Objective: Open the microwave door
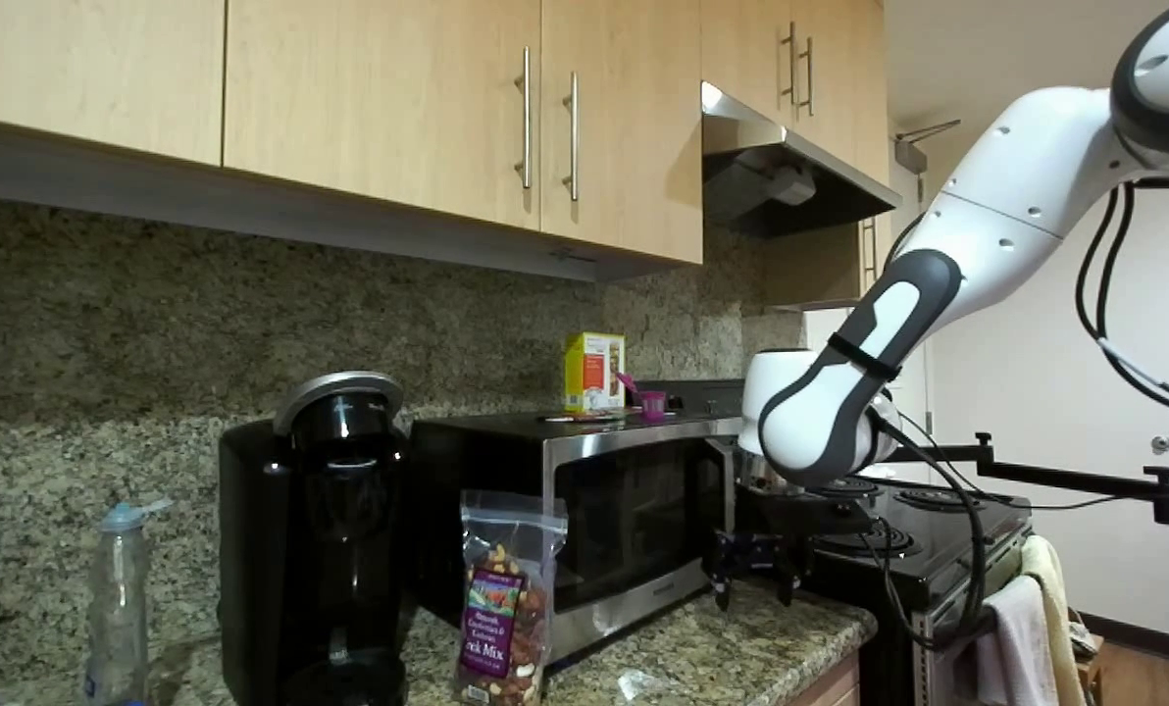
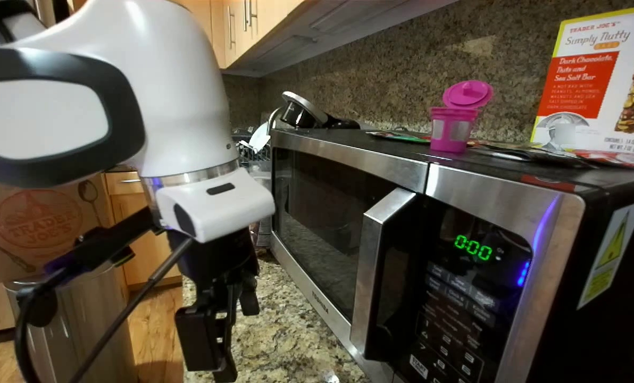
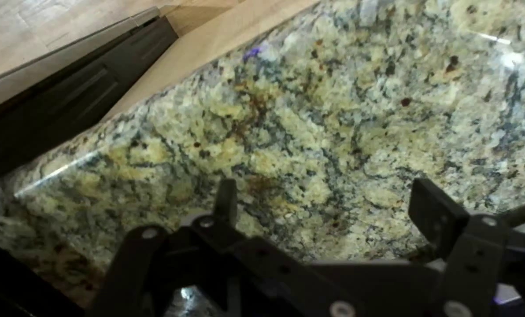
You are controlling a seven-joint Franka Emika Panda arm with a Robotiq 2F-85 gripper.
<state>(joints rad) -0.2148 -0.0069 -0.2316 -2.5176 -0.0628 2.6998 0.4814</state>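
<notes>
The microwave door [image 1: 634, 505] is a silver-framed panel with a dark glass window. It also shows in an exterior view [image 2: 330, 213], where it looks closed, level with the control panel. Its silver upright handle [image 2: 375, 266] stands out at the end beside the control panel. My gripper [image 1: 756, 588] hangs pointing down by the control panel end of the microwave, apart from the handle, as both views show [image 2: 232, 324]. In the wrist view the gripper [image 3: 324, 198] has its fingers wide apart with only the granite counter below. Only a bit of the microwave's silver front is in the wrist view.
A bag of nut mix [image 1: 506, 598] and a black coffee maker [image 1: 315, 549] stand by the microwave. A pink cup [image 2: 452, 127] and snack box [image 2: 599, 80] sit on top. The stove [image 1: 898, 549] is beyond. The counter edge [image 3: 157, 92] runs below.
</notes>
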